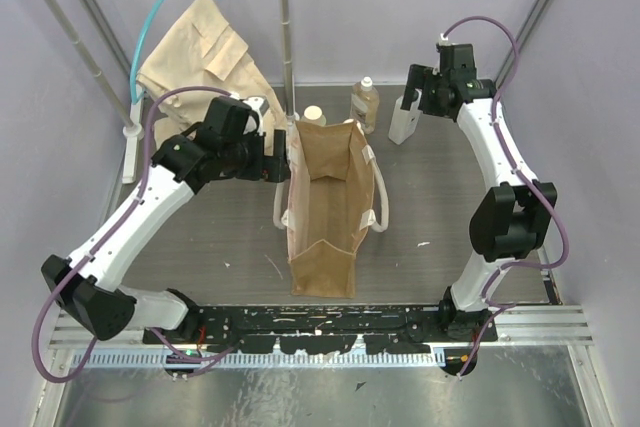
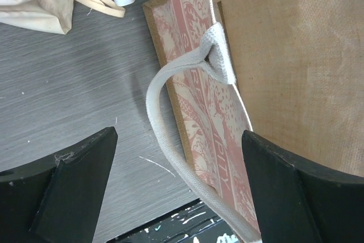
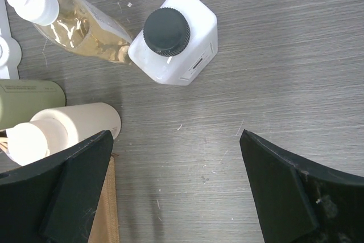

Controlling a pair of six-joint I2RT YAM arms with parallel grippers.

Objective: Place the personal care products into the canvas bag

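The tan canvas bag stands open mid-table, with cream handles. My left gripper is open at its left rim. In the left wrist view the jaws straddle the reddish-printed rim and a handle loop. My right gripper is open and empty beside the flat white bottle. The right wrist view shows my open gripper over bare table, the white bottle with black cap, the amber bottle, the olive-green bottle and the cream-beige bottle.
A beige garment on a teal hanger hangs from a white rack at the back left. The amber bottle and cream-beige bottle stand just behind the bag. Purple walls close in both sides.
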